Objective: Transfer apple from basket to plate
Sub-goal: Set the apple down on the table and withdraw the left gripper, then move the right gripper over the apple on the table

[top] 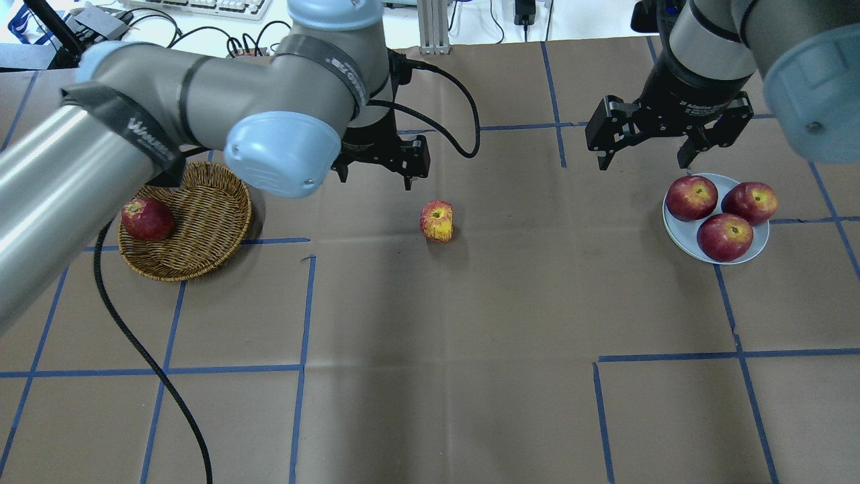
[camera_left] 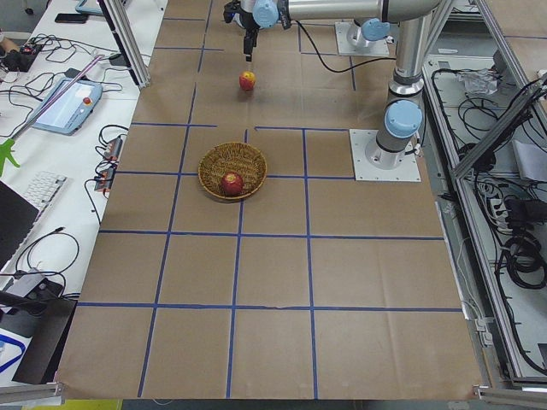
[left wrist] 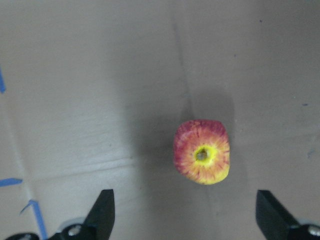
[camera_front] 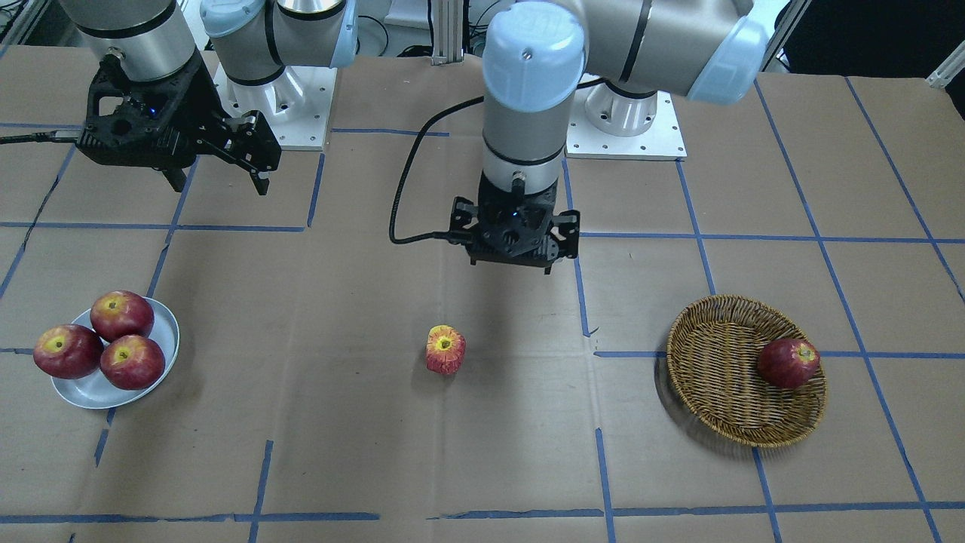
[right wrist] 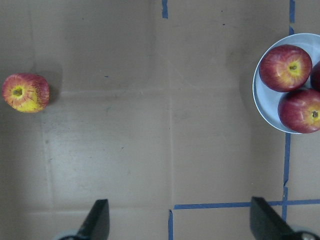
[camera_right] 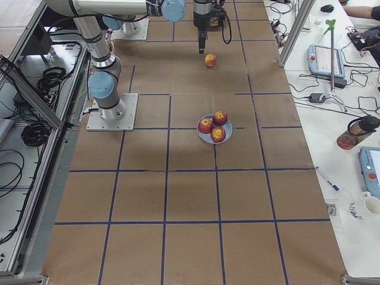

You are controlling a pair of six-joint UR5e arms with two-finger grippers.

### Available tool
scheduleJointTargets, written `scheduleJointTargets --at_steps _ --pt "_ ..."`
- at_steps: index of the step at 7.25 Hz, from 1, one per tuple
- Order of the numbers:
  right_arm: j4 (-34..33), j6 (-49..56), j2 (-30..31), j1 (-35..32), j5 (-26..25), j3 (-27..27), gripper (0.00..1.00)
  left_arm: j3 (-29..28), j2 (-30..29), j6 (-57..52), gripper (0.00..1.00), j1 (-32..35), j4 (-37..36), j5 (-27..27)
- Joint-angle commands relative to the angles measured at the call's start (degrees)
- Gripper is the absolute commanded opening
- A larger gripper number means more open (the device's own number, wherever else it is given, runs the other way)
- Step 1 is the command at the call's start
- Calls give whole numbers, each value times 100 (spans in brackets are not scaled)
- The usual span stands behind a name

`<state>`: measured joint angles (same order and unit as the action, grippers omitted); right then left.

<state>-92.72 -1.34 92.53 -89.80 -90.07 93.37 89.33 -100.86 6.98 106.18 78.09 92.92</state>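
The streaky apple (camera_front: 445,349) (top: 437,220) lies on the bare table between basket and plate, stem hollow up. My left gripper (camera_front: 515,259) (top: 376,171) hangs open just behind it, toward the robot. The left wrist view shows the apple (left wrist: 202,158) just ahead of the open fingertips, untouched. The wicker basket (camera_front: 716,362) (top: 201,215) holds one dark red apple (camera_front: 788,362) (top: 148,218). The pale plate (camera_front: 90,388) (top: 675,228) holds three dark red apples. My right gripper (camera_front: 221,185) (top: 645,161) is open and empty, raised behind the plate.
The table is covered in brown cardboard with blue tape lines. The left arm's black cable (top: 127,336) loops in the air beside its gripper. The two arm bases (camera_front: 626,113) stand at the robot's edge. Operators' desks with gear line the table's side opposite the robot.
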Motion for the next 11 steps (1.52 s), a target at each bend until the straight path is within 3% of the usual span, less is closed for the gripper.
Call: scheduleJointTargets --at_steps 1,3,5,8,11 --pt "-105 -103 -59 -37 24 -46 100 -3 820 -283 99 -473 792 -10" --pt "-245 -391 -261 -107 51 -73 100 -21 1146 -932 99 -1027 1276 7" --pt "-447 -927 -568 -667 25 -178 100 -4 1313 -1137 99 -1214 1331 16" --pt "-1272 -1955 -1314 -1599 16 -266 100 -12 1245 -1137 99 -1275 1366 16" --pt "-2159 -2616 -2096 -2093 7 -240 100 32 1235 -1224 99 -1284 1358 33"
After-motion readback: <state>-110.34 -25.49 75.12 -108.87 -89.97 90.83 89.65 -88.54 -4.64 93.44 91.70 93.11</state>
